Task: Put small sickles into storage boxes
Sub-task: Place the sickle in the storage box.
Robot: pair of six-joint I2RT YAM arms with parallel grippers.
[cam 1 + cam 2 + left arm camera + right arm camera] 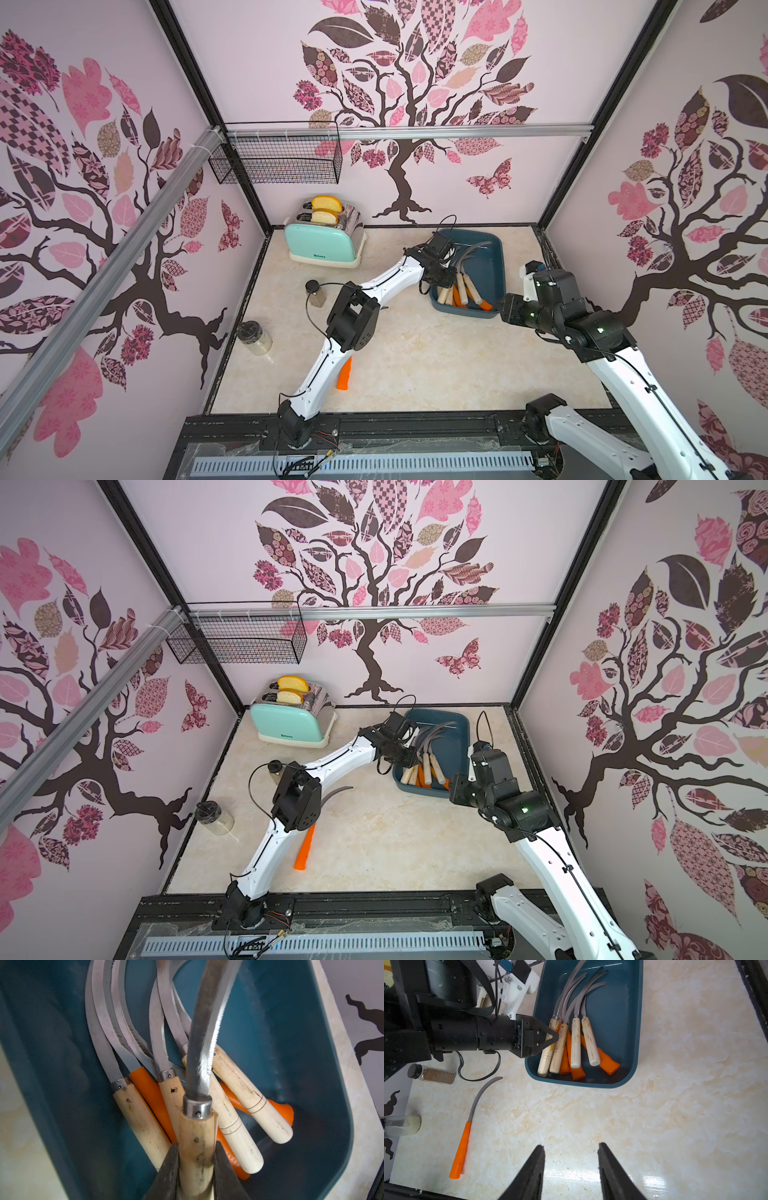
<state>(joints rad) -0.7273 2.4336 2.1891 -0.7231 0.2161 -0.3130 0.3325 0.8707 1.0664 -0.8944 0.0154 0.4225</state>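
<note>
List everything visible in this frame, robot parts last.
tray: one, dark teal, back right of table.
wood-handled sickles: four, pale, in tray.
orange-handled sickles: three, in tray.
held sickle: one, wood handle, over tray.
loose sickle: one, orange handle, on table.
toaster: one, mint, back left, holding two bread slices.
wire basket: one, black, hung high, back left.
spice jar: one, brown, black lid, on table.
clear jar: one, black lid, table's left edge.
left tool: shut on held sickle.
right tool: open, empty, above table.

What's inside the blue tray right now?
Small sickles piled in the tray, wooden and orange handles mixed. The left gripper is shut on one wooden-handled sickle over the pile. Orange handles are partly buried under wooden ones; much of the tray floor is still visible.
</note>
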